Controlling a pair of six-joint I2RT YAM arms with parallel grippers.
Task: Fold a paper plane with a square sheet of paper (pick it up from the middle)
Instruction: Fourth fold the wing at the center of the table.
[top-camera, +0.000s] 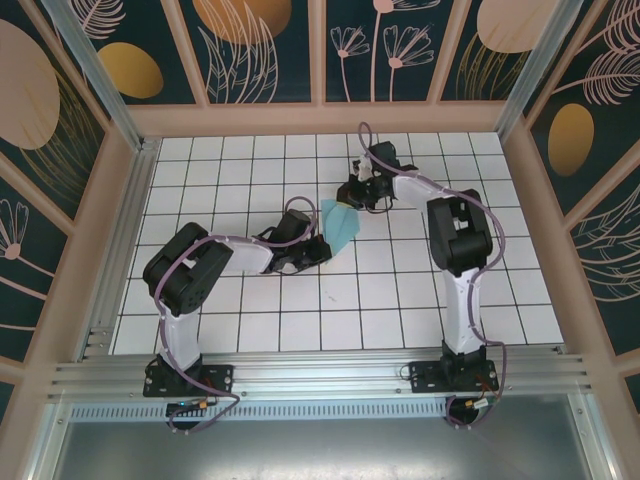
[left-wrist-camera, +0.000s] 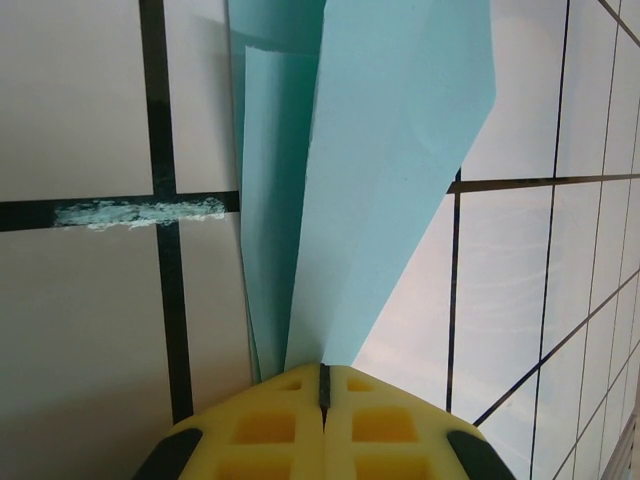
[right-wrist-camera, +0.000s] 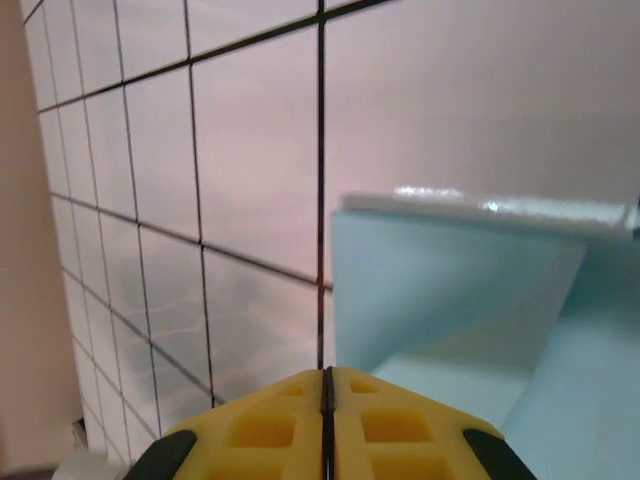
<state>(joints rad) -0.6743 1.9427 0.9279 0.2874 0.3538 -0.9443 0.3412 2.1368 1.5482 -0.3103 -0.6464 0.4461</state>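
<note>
On the tiled table (top-camera: 250, 330) we see our left claw (left-wrist-camera: 323, 378) pinch the paper plane (left-wrist-camera: 380, 150), right claw (right-wrist-camera: 327, 380) closed beside it.

A: worktop (top-camera: 250, 320) state?
B: white tiles, black grid. pale scuff (left-wrist-camera: 140, 212) on one grid line.
A: anything on it?
B: folded turquoise paper (top-camera: 338, 226) mid-surface; can't tell if it rests on the tiles.

Paper plane (left-wrist-camera: 380, 180): thin matt paper, sharp creases. Table (top-camera: 230, 170): glossy smooth tiles. Frame rail (top-camera: 320, 375): brushed metal.
</note>
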